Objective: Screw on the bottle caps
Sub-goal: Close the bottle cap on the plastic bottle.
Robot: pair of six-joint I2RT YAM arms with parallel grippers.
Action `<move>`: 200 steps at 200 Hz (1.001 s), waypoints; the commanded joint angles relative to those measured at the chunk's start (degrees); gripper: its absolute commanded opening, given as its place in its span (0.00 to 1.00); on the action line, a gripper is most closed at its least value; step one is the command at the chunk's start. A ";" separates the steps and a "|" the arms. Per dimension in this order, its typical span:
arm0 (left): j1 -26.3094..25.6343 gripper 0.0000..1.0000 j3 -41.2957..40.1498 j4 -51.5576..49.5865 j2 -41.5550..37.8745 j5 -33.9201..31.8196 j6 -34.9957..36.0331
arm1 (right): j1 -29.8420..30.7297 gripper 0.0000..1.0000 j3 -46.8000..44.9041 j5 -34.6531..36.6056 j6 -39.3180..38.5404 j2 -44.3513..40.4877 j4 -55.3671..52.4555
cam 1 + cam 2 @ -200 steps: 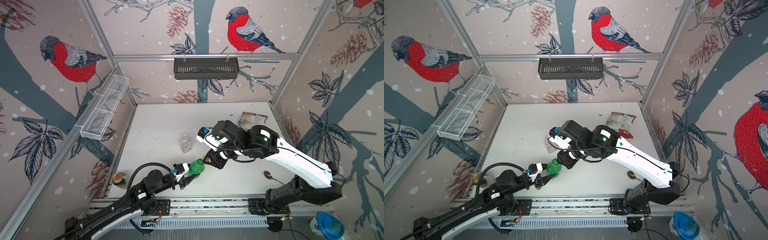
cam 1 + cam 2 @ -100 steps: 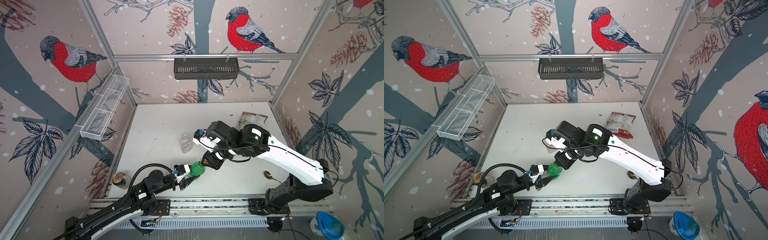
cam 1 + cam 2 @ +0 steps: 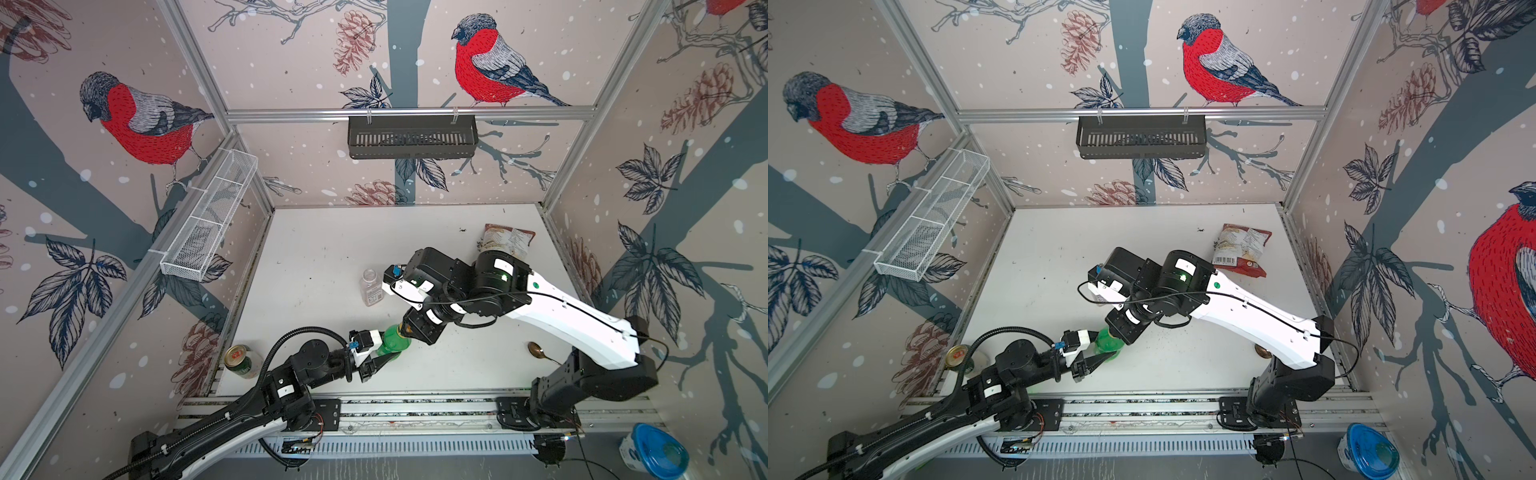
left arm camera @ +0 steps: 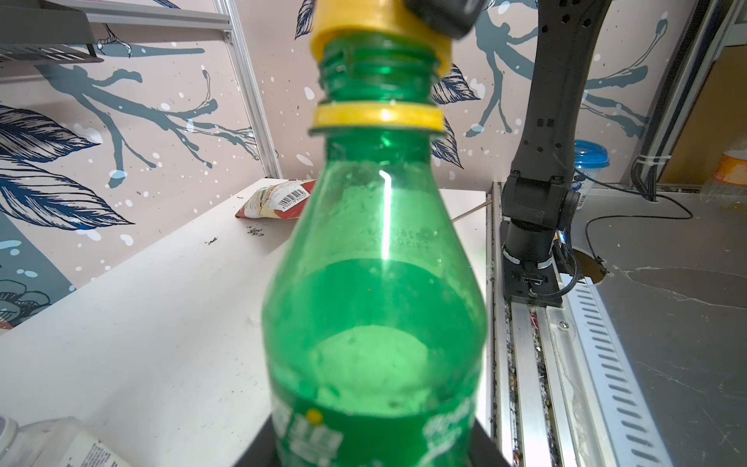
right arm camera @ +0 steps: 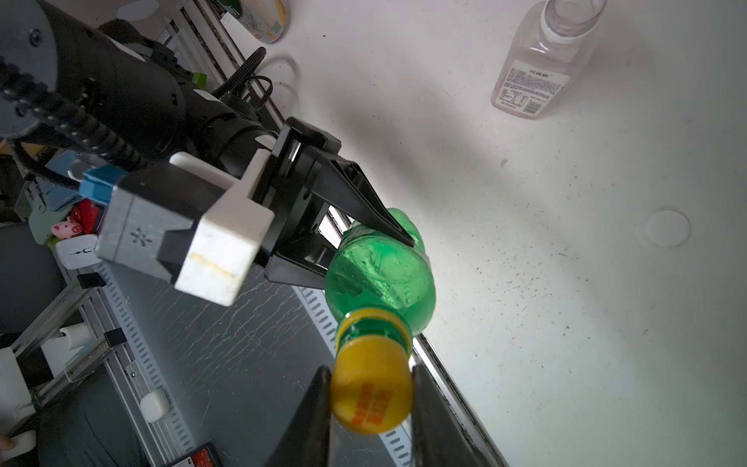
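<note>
We see left fingers [image 5: 364,198] clamped on the translucent green plastic bottle [image 5: 384,275], near the front edge of the desk [image 3: 324,249]. Right fingers [image 5: 313,420] grip the round orange-yellow plastic cap [image 5: 372,400] sitting on its neck, threads showing.

My left gripper [image 3: 1106,354] pinches the green bottle [image 3: 1109,343] low on its side, near the front of the white table [image 3: 1054,249]. My right gripper [image 3: 1115,332] sits right on the bottle's top. Only a tiny bit of the orange-yellow cap [image 3: 1106,331] peeks out there. A snack bag [image 3: 1241,249] lies far back on my right. A drink can [image 3: 959,356] stands at the front left corner, beside my left arm.
</note>
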 commanded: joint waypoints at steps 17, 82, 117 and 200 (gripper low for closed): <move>-0.06 0.22 0.22 2.15 0.13 1.12 -0.02 | 0.09 0.31 -0.45 1.98 0.60 1.00 -1.72; -0.12 0.21 0.14 2.07 -0.30 0.86 0.44 | 0.40 0.31 -1.15 1.06 1.02 1.65 -1.37; -0.12 0.21 0.14 2.14 -0.26 0.99 0.52 | 0.92 0.31 -1.05 1.34 1.29 2.19 -1.80; -0.20 0.21 -0.15 2.69 -1.00 0.47 1.14 | 1.44 0.32 -0.02 1.76 1.96 2.92 -1.68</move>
